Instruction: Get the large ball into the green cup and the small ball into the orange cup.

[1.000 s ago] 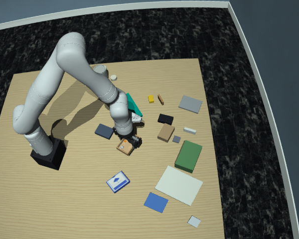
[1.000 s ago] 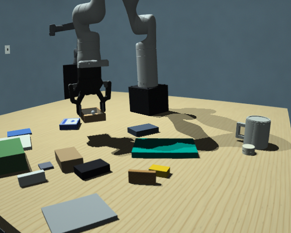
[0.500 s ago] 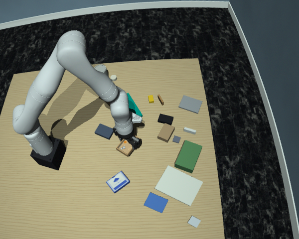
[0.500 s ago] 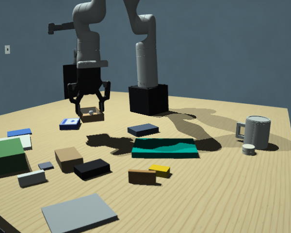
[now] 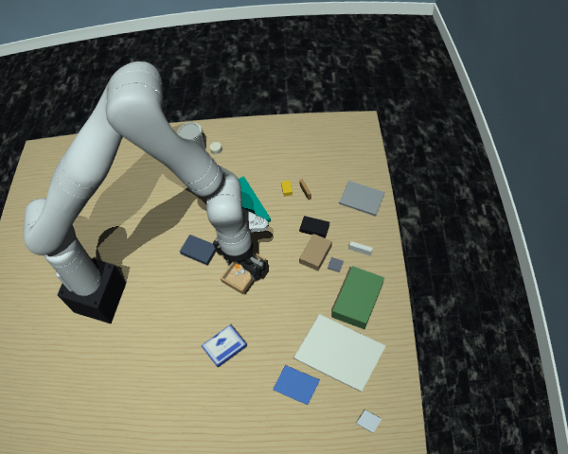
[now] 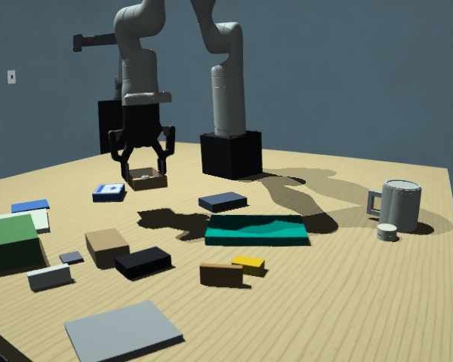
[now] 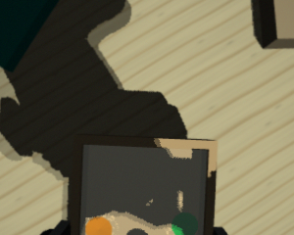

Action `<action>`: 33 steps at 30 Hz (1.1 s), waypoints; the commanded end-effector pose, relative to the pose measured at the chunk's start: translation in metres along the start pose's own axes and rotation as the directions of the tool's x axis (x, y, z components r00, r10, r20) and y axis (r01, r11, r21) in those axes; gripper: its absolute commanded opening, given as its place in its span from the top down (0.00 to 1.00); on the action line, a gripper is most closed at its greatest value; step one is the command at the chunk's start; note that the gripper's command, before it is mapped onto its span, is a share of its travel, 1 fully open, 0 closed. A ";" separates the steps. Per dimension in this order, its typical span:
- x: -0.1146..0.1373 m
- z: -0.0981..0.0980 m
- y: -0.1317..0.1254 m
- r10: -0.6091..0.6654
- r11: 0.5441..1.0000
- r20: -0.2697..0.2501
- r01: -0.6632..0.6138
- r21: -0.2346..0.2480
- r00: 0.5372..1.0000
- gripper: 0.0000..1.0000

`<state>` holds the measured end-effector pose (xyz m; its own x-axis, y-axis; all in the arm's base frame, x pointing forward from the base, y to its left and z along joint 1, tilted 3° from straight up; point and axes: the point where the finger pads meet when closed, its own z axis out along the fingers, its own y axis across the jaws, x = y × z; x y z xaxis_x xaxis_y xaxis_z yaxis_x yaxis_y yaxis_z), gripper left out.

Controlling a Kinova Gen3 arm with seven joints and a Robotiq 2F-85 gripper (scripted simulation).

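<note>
My gripper (image 5: pixel 249 266) (image 6: pixel 143 170) is shut on the covered wooden puzzle (image 5: pixel 233 283) (image 6: pixel 149 183) (image 7: pixel 186 145), a small wooden tray with a clear cover. It holds the puzzle by two opposite sides, a little above the table, roughly level. The puzzle's shadow falls on the table off to one side. In the wrist view the orange cup (image 7: pixel 98 227) sits at the puzzle's lower left and the green cup (image 7: pixel 186 223) at its lower right. Pale balls (image 5: pixel 239 268) (image 6: pixel 144 176) show inside the tray. I cannot tell which ball is which or whether either sits in a cup.
A slate box (image 5: pixel 198 249) (image 6: pixel 222 201) and a teal board (image 5: pixel 255 198) (image 6: pixel 257 229) lie close by. A tan box (image 5: pixel 315 252) (image 6: pixel 106 246) (image 7: pixel 289 20), a black box (image 5: pixel 314 225), a green box (image 5: pixel 358 296) and a blue-white box (image 5: pixel 223 344) (image 6: pixel 108 192) lie around. A grey mug (image 6: pixel 400 204) stands far off.
</note>
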<state>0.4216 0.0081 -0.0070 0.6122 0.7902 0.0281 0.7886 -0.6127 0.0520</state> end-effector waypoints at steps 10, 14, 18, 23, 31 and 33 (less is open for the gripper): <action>-0.002 -0.001 0.003 0.009 1.000 0.007 -0.009 -0.002 1.000 0.29; -0.002 -0.001 0.003 0.009 1.000 0.018 -0.009 -0.008 1.000 0.29; -0.002 -0.001 0.002 0.009 1.000 0.021 -0.009 -0.012 1.000 0.29; -0.002 -0.001 0.002 0.009 1.000 0.018 -0.009 -0.019 1.000 0.29; -0.002 -0.001 0.003 0.009 1.000 0.009 -0.009 -0.005 1.000 0.29; -0.002 -0.001 0.003 0.009 1.000 0.008 -0.009 0.006 1.000 0.29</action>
<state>0.4208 0.0079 -0.0068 0.6134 0.7896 0.0167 0.7881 -0.6134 0.0514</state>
